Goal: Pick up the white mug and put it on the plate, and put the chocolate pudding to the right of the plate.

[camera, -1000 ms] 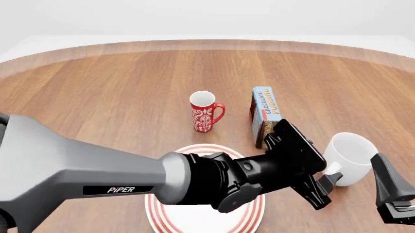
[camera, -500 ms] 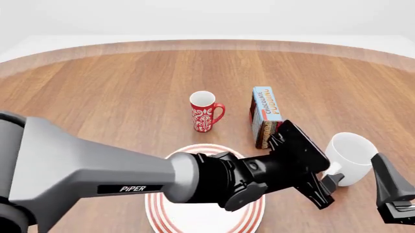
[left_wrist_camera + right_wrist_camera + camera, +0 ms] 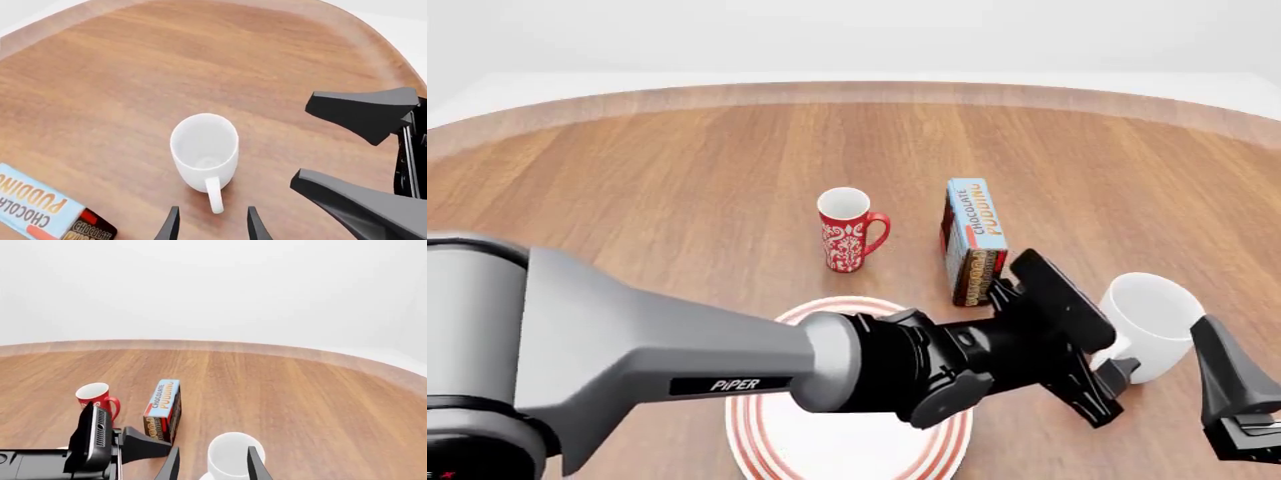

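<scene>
The white mug (image 3: 1149,318) stands upright on the table at the right, its handle (image 3: 214,194) turned toward my left gripper (image 3: 1104,386). That gripper is open, and its fingertips (image 3: 171,226) sit on either side of the handle's end without closing on it. My right gripper (image 3: 1225,386) is open just right of the mug, which shows between its fingers (image 3: 253,463). The chocolate pudding (image 3: 972,236) stands on edge left of the mug. The plate (image 3: 759,448) lies near the front, mostly hidden under my left arm.
A red patterned mug (image 3: 847,230) stands left of the pudding. My left arm (image 3: 667,360) stretches across the front of the table over the plate. The table's curved far edge (image 3: 854,92) runs along the back.
My left gripper has crept forward and to the right, closer to the white mug's handle. The mug, the pudding and the right gripper have stayed put.
</scene>
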